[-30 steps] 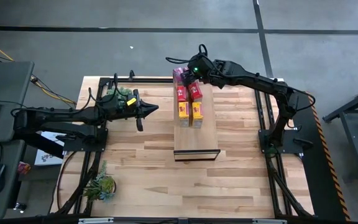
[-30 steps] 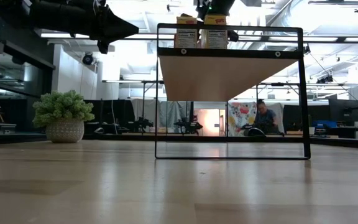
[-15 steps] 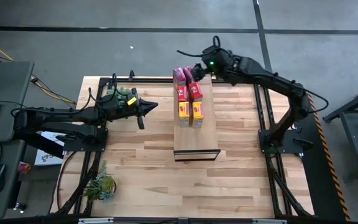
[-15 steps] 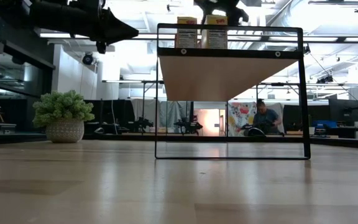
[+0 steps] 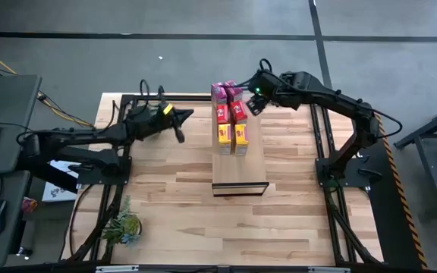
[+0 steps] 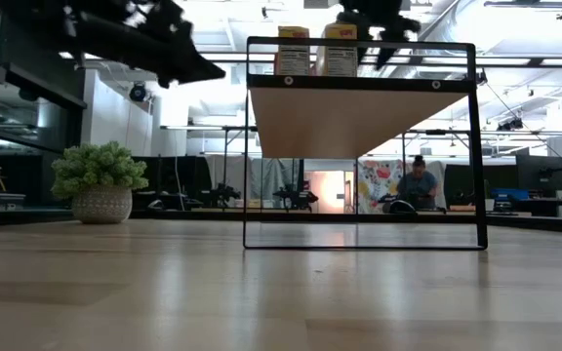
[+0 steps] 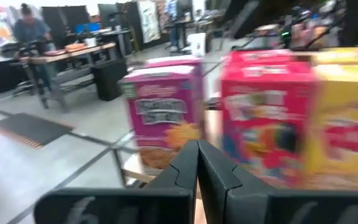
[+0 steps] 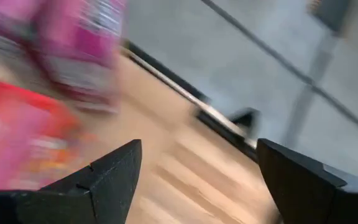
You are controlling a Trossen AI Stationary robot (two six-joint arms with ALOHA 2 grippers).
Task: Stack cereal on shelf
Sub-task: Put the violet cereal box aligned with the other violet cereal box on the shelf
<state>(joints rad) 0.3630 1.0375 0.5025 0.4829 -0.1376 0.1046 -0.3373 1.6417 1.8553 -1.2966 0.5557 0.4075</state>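
Note:
Six cereal boxes stand upright in two rows on the far part of the light-wood shelf (image 5: pixel 240 163): two magenta (image 5: pixel 218 92), two red (image 5: pixel 238 112) and two yellow (image 5: pixel 240 136). In the low view the yellow boxes (image 6: pixel 338 54) stand on the shelf top (image 6: pixel 359 80). My right gripper (image 5: pixel 255 103) is open and empty, just to the right of the magenta and red boxes (image 8: pixel 23 137). My left gripper (image 5: pixel 180 125) is shut and empty, left of the shelf, pointing at the boxes (image 7: pixel 163 118).
The shelf is raised on a thin dark frame (image 6: pixel 246 146). A potted plant (image 5: pixel 124 226) stands near the table's far left corner and shows in the low view (image 6: pixel 100 180). A person (image 6: pixel 418 185) sits in the room far behind the table.
My right gripper has drawn away from above the magenta boxes toward the table's right edge and a little nearer; both magenta boxes stay on the shelf. My left gripper has swung toward the table's far edge, still left of the shelf.

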